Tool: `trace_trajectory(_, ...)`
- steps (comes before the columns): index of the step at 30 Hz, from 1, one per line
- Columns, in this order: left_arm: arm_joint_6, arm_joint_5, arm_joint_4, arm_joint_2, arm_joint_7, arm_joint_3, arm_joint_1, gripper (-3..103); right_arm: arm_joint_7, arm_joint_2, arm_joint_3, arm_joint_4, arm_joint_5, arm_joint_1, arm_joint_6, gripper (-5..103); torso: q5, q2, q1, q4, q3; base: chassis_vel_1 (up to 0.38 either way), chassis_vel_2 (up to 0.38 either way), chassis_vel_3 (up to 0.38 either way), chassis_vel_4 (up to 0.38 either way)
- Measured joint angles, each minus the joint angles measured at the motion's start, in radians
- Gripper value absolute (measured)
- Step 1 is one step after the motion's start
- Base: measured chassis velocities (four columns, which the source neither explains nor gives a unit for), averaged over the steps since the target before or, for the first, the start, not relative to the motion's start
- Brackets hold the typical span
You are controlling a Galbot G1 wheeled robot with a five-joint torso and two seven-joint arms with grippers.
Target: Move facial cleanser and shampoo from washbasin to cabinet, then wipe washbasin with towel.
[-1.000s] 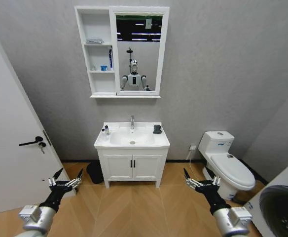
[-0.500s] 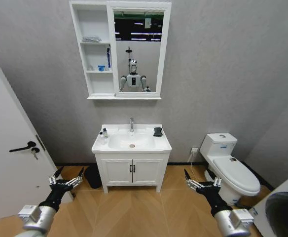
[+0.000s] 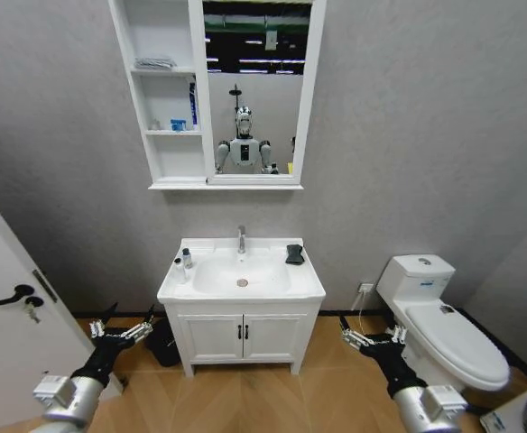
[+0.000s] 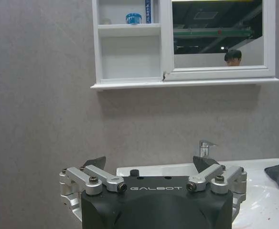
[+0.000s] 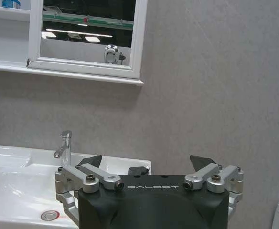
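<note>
Approach step, nothing grasped: left hand (image 3: 119, 335) and right hand (image 3: 372, 340) both hang spread open and empty, low before the washbasin (image 3: 242, 273), its 2 bottles (image 3: 183, 262) at left and towel (image 3: 294, 254) at right, cabinet (image 3: 166, 90) above; next likely needs closing in for a bottle.

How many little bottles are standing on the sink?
2. Both stand on the washbasin at its left rim: one bottle nearer the front, the other bottle just behind it, nearer the wall. Nothing seems to hide more.
</note>
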Motion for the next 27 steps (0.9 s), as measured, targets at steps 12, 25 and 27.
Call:
trace_trajectory(12,-0.003,0.011,0.003,-0.012,0.001,0.014,-0.006,100,0.001,-0.003,-0.004,-0.007,-0.003,0.009,0.001,100,0.0003,0.000,0.000,0.0002,0.000,-0.234,0.235,0.239,-0.234)
trace_trajectory(25,-0.006,0.043,-0.001,-0.038,-0.012,0.056,0.000,100,0.041,-0.001,0.007,-0.018,-0.004,0.027,-0.002,100,-0.0003,0.000,0.001,0.0002,0.000,-0.217,0.216,0.218,-0.211)
trace_trajectory(27,-0.015,0.050,-0.003,-0.052,-0.011,0.062,0.012,100,0.051,-0.002,0.011,-0.018,0.001,0.032,-0.004,100,0.0009,0.000,0.001,0.0003,0.000,-0.120,0.116,0.032,-0.052)
